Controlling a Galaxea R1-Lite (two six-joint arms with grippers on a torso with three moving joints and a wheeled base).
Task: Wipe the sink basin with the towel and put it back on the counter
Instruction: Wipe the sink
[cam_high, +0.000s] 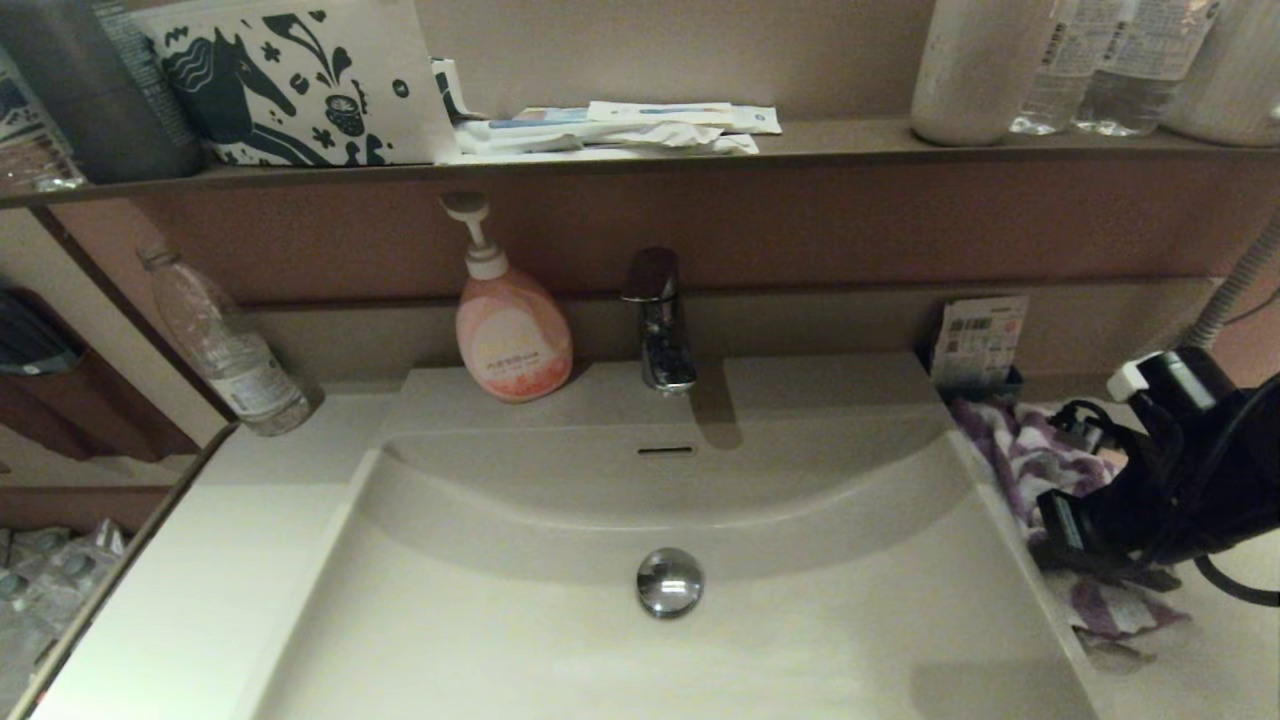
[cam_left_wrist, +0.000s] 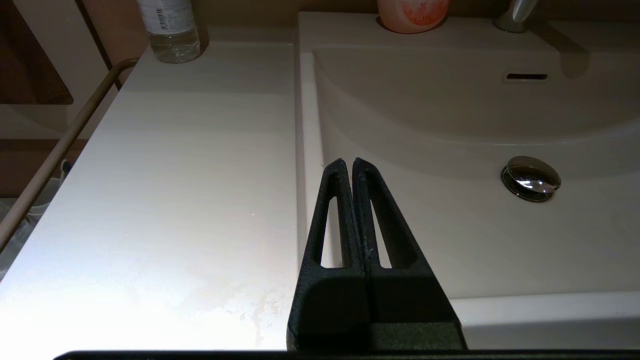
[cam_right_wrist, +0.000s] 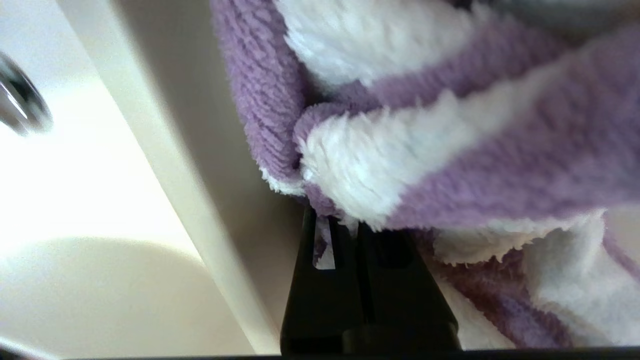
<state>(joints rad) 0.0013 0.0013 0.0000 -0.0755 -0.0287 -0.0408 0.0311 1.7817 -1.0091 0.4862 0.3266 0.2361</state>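
Observation:
The purple and white striped towel (cam_high: 1030, 455) lies bunched on the counter (cam_high: 1200, 650) just right of the sink basin (cam_high: 560, 640). My right gripper (cam_right_wrist: 345, 222) is down on it, shut on a fold of the towel (cam_right_wrist: 450, 125), its tips buried in the pile. The basin is bare, with its chrome drain plug (cam_high: 669, 581) and slot overflow (cam_high: 665, 450) showing. My left gripper (cam_left_wrist: 348, 162) is shut and holds nothing, hanging over the basin's left rim (cam_left_wrist: 300, 150) beside the left counter (cam_left_wrist: 175, 175). It does not show in the head view.
A pink soap pump bottle (cam_high: 512, 335) and the chrome tap (cam_high: 658, 320) stand behind the basin. A plastic bottle (cam_high: 225, 345) leans at the back left. A small card box (cam_high: 980, 340) sits behind the towel. The dark shelf (cam_high: 850, 145) above carries bottles and packets.

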